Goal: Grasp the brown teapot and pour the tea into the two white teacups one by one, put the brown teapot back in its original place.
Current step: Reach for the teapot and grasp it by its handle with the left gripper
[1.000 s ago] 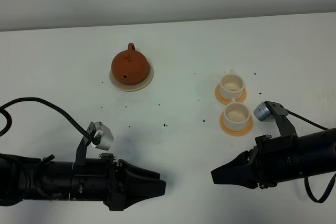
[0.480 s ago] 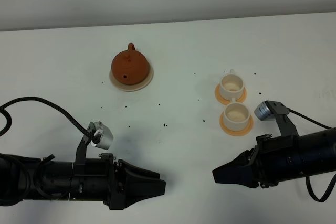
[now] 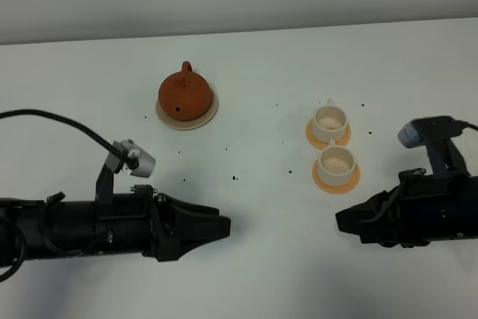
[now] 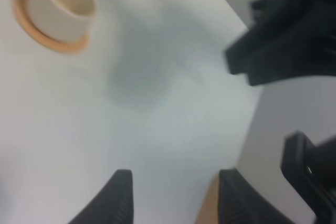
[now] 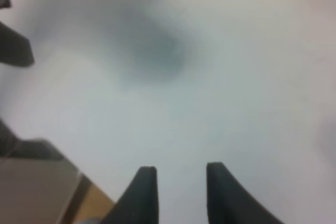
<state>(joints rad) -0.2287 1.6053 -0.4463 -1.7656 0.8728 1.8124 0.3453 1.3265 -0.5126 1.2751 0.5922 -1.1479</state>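
The left arm lies low along the near edge of the tabletop (image 3: 254, 57), on its left part, and the left hand (image 3: 222, 226) points toward the middle. In the left wrist view its 2 fingers (image 4: 118, 199) stand partly open with only bare white surface between them, so this hand holds nothing.

Further from the near edge, left of the middle and closer to the far edge, the brown teapot (image 3: 183, 94) stands upright on the cream saucer (image 3: 211, 114). The lid is on. The spout looks toward the near edge and the loop handle toward the far edge. The teapot is well apart from both hands.

Small dark specks (image 3: 235, 178) are scattered on the tabletop between the teapot and the cups.

Right of the middle stand the 2 white teacups, each on its own orange coaster (image 3: 351, 180). The far cup (image 3: 329, 122) and the near cup (image 3: 336, 160) are just beside each other, upright. Their insides look pale, and I cannot tell if there is tea in them.

At the right part of the near edge is the right hand (image 3: 345, 222), pointing toward the middle, near the near cup but not touching it. In the right wrist view its fingers (image 5: 144, 194) stand a little apart, nothing between them.
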